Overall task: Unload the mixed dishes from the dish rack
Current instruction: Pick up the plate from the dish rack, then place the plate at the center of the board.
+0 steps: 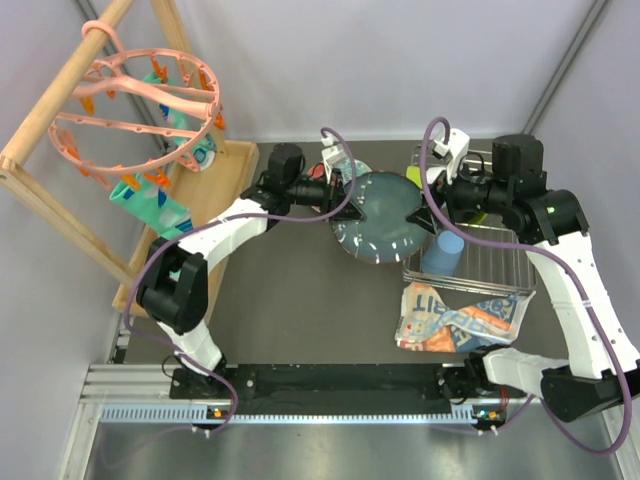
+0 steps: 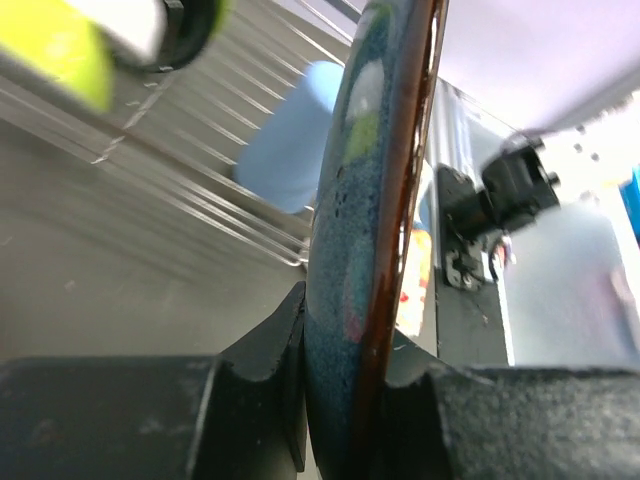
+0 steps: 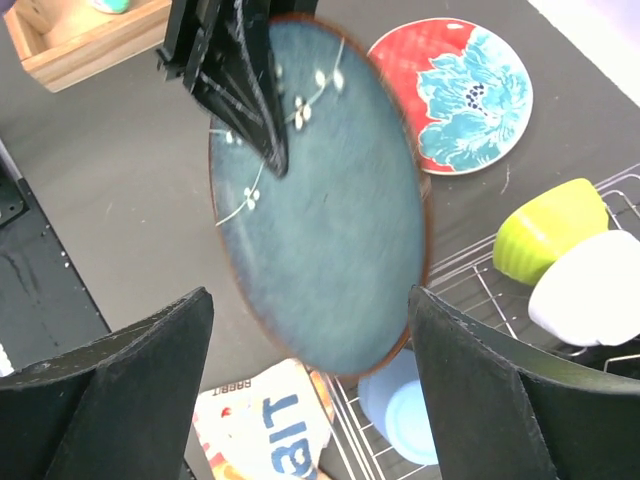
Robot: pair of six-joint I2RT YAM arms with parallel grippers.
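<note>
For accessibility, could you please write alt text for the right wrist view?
The left gripper pinches the rim of a dark teal plate filling the centre, framed by the right gripper's open fingers. Beyond: a red flowered plate on the table; lime-green bowl, white bowl and light blue cup in the wire rack.

teal plate [image 3: 335,235] with white blossom sprigs, red plate [image 3: 455,95] with blue flower, lime bowl [image 3: 545,230]
</note>
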